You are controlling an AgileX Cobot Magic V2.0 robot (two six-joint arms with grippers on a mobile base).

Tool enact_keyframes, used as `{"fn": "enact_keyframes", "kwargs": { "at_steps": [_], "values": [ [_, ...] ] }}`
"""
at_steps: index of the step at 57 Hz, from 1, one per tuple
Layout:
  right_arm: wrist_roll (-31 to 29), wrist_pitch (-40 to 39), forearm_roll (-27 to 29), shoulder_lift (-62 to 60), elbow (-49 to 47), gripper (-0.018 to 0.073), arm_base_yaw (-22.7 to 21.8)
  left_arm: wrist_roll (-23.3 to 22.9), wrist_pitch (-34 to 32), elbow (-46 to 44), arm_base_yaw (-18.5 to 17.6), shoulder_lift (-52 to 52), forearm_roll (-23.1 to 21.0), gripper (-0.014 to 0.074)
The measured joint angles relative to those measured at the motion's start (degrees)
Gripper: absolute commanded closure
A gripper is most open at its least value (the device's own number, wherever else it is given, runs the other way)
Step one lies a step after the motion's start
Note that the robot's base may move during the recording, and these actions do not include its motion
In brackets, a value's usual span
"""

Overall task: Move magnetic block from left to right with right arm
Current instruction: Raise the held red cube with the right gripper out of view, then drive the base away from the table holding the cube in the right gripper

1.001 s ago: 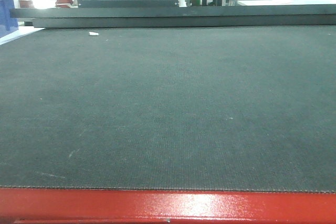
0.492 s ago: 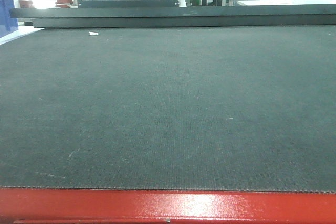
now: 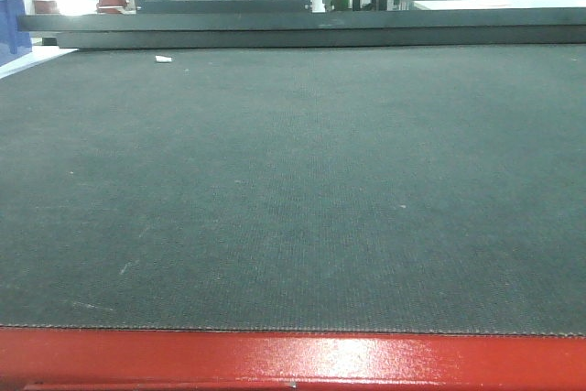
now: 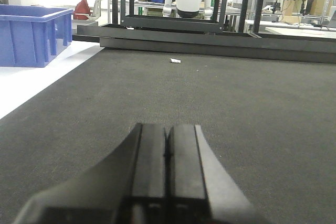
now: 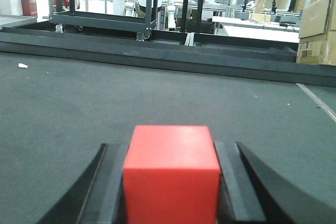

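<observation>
The carry step seems in hand: the right claw point(image 5: 171, 151) is clamped on the block point(image 5: 171, 176), well above the surface point(image 5: 73, 103). Next it needs setting down at the right and letting go. The left claw point(image 4: 167, 145) is pressed together, empty.

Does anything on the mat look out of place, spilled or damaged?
Only a small white scrap lies loose on the dark mat near its far edge. The magnetic block sits squarely in the right gripper.
</observation>
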Motion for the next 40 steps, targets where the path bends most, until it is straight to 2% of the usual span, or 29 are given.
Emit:
{"fn": "enact_keyframes", "kwargs": {
  "at_steps": [40],
  "values": [
    [0.0, 0.0, 0.0, 0.0, 0.0, 0.0253, 0.0, 0.0, 0.0, 0.0, 0.0, 0.0, 0.0, 0.0722]
  ]
}}
